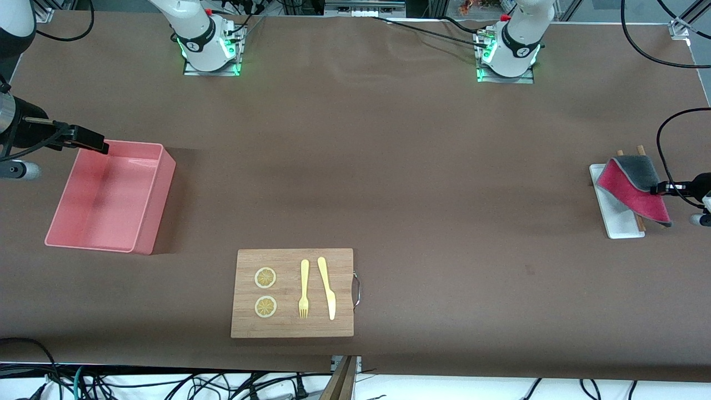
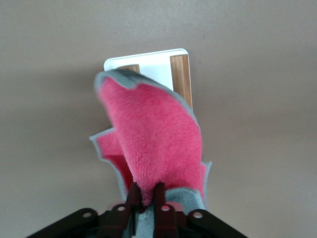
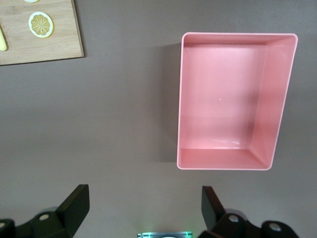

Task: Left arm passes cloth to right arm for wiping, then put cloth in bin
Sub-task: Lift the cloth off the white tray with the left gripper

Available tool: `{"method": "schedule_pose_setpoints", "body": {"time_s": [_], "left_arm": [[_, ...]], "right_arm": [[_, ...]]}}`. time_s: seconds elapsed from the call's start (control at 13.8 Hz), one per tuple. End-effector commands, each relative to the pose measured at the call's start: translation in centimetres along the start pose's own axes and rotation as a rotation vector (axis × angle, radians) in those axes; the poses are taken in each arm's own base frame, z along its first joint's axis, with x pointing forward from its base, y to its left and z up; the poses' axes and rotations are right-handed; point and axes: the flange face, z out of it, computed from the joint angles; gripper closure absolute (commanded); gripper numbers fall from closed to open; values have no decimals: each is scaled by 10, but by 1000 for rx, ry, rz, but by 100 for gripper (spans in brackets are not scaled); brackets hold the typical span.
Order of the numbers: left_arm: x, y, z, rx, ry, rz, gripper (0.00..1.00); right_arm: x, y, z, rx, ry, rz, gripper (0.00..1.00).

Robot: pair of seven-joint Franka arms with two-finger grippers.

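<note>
The step in hand is the pick-up that opens the task: the left arm's black two-finger gripper (image 2: 146,196) is clenched on one edge of the small soft crimson-pink and dark grey cloth (image 1: 633,183), which hangs partly lifted over the small flat white tray (image 1: 611,214) at the left arm's end of the table; in the left wrist view the pink pile bunches between the dark fingers (image 2: 132,197) while the tray and two thin wooden sticks (image 2: 180,77) show under it; the cloth's lower edge looks to rest on or just above the tray, and I cannot tell which; the right arm's black gripper (image 3: 143,206) waits with its jaws spread wide and empty, hovering beside the tall-walled pink rectangular plastic bin (image 1: 111,194) at the right arm's end, well apart from the tray; the wooden chopping board (image 1: 293,293), with its yellow fork, knife and two lemon slices, lies between bin and tray, nearer the front camera than the tray; next, by my judgement, the left arm must raise the cloth clear of the tray and carry it toward mid-table, leaving a free edge for the right gripper.
</note>
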Motion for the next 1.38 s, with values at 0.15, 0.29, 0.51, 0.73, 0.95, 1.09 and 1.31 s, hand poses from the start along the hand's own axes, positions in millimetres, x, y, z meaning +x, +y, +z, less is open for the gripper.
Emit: {"method": "schedule_pose_setpoints", "body": {"time_s": [0.15, 0.29, 0.51, 0.73, 0.95, 1.09, 1.31], "left_arm": [[2, -1, 3, 17, -21, 25, 100], [2, 0, 1, 17, -17, 25, 100], [1, 7, -18, 14, -12, 27, 100], [8, 35, -58, -13, -35, 47, 100], [25, 93, -87, -37, -60, 63, 100], [37, 151, -105, -66, -97, 67, 100], [46, 243, -136, -83, -134, 59, 100]], "right_arm": [[-2, -4, -1, 15, -11, -4, 0], [-2, -6, 2, 13, -28, -4, 0], [-4, -21, 3, 9, -36, -23, 0], [-2, -38, 5, 18, -32, -36, 0], [2, -44, 10, 46, -37, -31, 0], [3, -65, 9, 61, -19, 13, 0], [10, -95, 19, 81, -3, 70, 0]]}}
